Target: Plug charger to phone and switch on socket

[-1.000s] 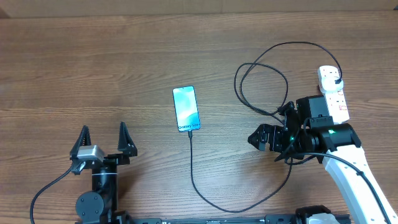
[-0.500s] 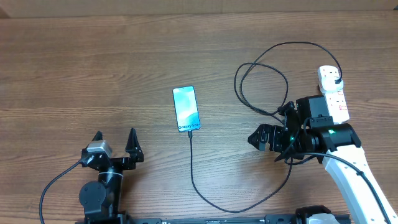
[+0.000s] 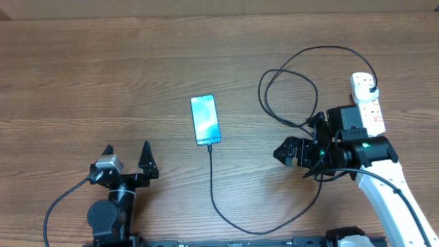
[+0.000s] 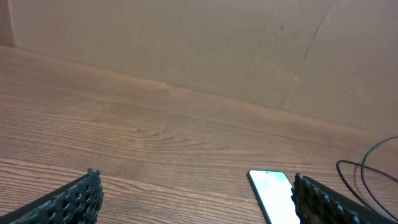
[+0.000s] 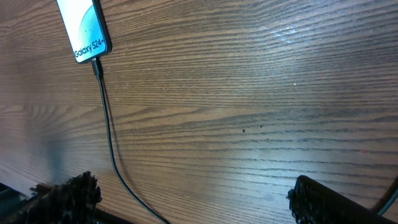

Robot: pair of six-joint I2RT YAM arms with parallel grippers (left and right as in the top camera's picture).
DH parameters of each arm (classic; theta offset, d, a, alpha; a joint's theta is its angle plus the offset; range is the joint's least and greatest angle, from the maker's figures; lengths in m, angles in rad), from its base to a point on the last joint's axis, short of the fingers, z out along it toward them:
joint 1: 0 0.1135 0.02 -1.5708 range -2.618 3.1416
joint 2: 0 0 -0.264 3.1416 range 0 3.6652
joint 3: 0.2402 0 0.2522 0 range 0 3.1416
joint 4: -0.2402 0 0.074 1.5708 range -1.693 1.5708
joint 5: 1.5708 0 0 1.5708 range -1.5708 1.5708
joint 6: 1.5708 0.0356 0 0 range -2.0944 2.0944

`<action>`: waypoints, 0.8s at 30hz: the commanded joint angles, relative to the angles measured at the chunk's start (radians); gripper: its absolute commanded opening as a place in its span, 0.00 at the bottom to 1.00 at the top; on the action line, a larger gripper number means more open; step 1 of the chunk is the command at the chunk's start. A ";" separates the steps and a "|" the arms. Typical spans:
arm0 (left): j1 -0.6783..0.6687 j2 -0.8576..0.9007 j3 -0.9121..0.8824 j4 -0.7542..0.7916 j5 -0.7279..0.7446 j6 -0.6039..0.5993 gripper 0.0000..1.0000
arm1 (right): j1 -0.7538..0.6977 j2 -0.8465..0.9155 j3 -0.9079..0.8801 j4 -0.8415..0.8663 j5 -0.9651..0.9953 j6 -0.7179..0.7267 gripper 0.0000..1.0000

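The phone (image 3: 206, 120) lies flat mid-table with its blue screen lit; it also shows in the right wrist view (image 5: 84, 28) and the left wrist view (image 4: 273, 194). The charger cable (image 3: 211, 185) runs from the phone's bottom edge, where its connector (image 5: 96, 66) sits in the port. It curves along the front and loops up to a black plug (image 3: 372, 88) in the white socket strip (image 3: 368, 106). My right gripper (image 3: 287, 156) is open and empty, left of the strip, and my left gripper (image 3: 127, 152) is open and empty at the front left.
Cable loops (image 3: 288, 89) lie between the phone and the strip, just behind my right gripper. A cardboard wall (image 4: 199, 43) stands along the table's far edge.
My left gripper has sunk a little and turned slightly over the last second. The right arm, phone and cable have not moved.
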 commanded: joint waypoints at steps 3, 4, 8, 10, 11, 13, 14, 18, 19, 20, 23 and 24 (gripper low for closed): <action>-0.006 -0.009 -0.003 -0.002 0.015 -0.010 1.00 | 0.005 0.000 -0.003 0.005 -0.001 0.005 1.00; -0.006 -0.009 -0.003 -0.002 0.015 -0.010 1.00 | 0.005 0.000 -0.003 0.005 -0.001 0.005 1.00; -0.006 -0.009 -0.003 -0.002 0.015 -0.010 1.00 | 0.005 0.000 -0.003 0.005 -0.001 0.005 1.00; -0.006 -0.009 -0.003 -0.002 0.015 -0.010 1.00 | 0.005 0.000 -0.003 0.005 -0.001 0.005 1.00; -0.006 -0.009 -0.003 -0.002 0.015 -0.010 1.00 | 0.005 0.000 -0.003 0.009 0.010 -0.007 1.00; -0.006 -0.009 -0.003 -0.002 0.015 -0.010 1.00 | 0.005 0.000 -0.003 0.032 0.095 -0.013 1.00; -0.006 -0.009 -0.003 -0.002 0.015 -0.010 1.00 | 0.005 0.000 -0.003 0.040 0.123 -0.013 1.00; -0.006 -0.009 -0.003 -0.002 0.015 -0.010 1.00 | 0.005 0.000 -0.003 0.054 0.166 -0.034 1.00; -0.006 -0.009 -0.003 -0.002 0.015 -0.010 1.00 | 0.005 0.000 -0.003 0.079 0.182 -0.043 1.00; -0.006 -0.009 -0.003 -0.002 0.015 -0.010 1.00 | 0.005 0.000 -0.006 0.121 0.187 -0.064 1.00; -0.006 -0.009 -0.003 -0.002 0.015 -0.010 1.00 | 0.006 -0.035 -0.034 0.309 0.183 -0.115 1.00; -0.006 -0.009 -0.003 -0.002 0.015 -0.010 0.99 | 0.007 -0.075 -0.057 0.390 0.184 -0.115 1.00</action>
